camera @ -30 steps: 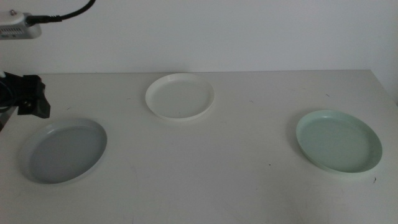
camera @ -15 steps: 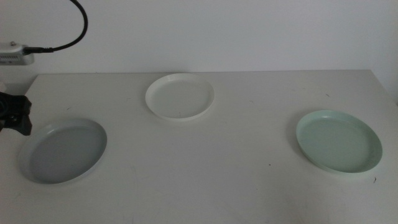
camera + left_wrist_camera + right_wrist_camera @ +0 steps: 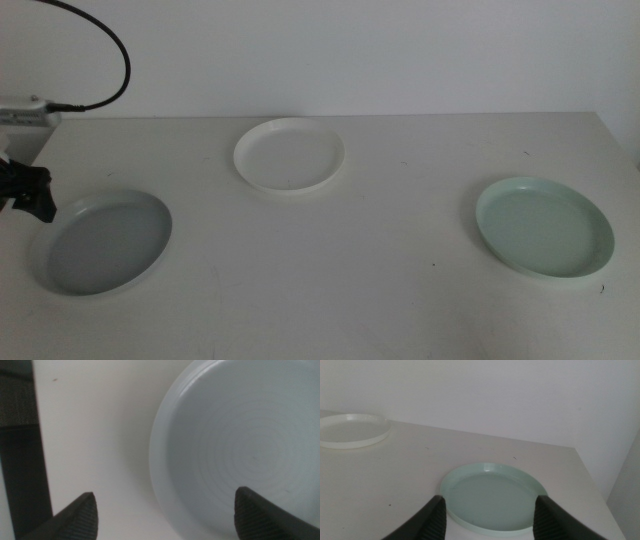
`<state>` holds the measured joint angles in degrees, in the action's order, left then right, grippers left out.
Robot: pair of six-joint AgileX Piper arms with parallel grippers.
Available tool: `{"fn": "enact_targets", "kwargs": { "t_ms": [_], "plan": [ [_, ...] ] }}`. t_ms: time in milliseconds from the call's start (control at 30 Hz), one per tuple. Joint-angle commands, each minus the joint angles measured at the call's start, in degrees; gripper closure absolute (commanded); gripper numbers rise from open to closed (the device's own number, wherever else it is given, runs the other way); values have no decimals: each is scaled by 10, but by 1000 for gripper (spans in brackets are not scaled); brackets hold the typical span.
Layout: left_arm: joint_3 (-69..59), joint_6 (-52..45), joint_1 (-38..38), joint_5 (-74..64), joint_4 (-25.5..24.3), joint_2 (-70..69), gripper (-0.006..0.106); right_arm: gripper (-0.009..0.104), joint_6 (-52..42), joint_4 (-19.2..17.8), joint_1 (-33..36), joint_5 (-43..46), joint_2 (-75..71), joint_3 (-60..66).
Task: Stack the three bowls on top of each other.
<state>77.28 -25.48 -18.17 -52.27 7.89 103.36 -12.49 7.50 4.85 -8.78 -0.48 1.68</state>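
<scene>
Lowered, the left claw (image 3: 165,515) now is above the grey bowl's (image 3: 240,450) rim.

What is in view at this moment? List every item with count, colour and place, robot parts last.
grey bowl: one, pale grey, near left part of the table, unstacked.
white bowl: one, white, far middle of the table, alone.
green bowl: one, mint green, right part of the table, alone.
table: one, white, under all three bowls.
cable: one, black, arcing at the upper left against the wall.
left gripper: one, dark, jaws open, above the grey bowl's left rim, one jaw outside and one over the bowl.
right gripper: one, dark, jaws open, raised in front of the green bowl, out of the middle view.
</scene>
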Motion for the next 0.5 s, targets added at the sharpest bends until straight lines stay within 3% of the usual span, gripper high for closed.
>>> {"fn": "enact_targets", "kwargs": {
  "t_ms": [0, 367, 467],
  "plan": [
    [28, -21, -2, 27, 12, 6, -4, 50, -2, -6, -2, 41, 6, -4],
    [43, -29, -2, 58, 19, 120, -4, 50, -2, -6, -2, 41, 6, -4],
    [44, -29, -2, 58, 18, 131, 1, 50, -2, -6, -2, 41, 6, -4]
  ]
}}
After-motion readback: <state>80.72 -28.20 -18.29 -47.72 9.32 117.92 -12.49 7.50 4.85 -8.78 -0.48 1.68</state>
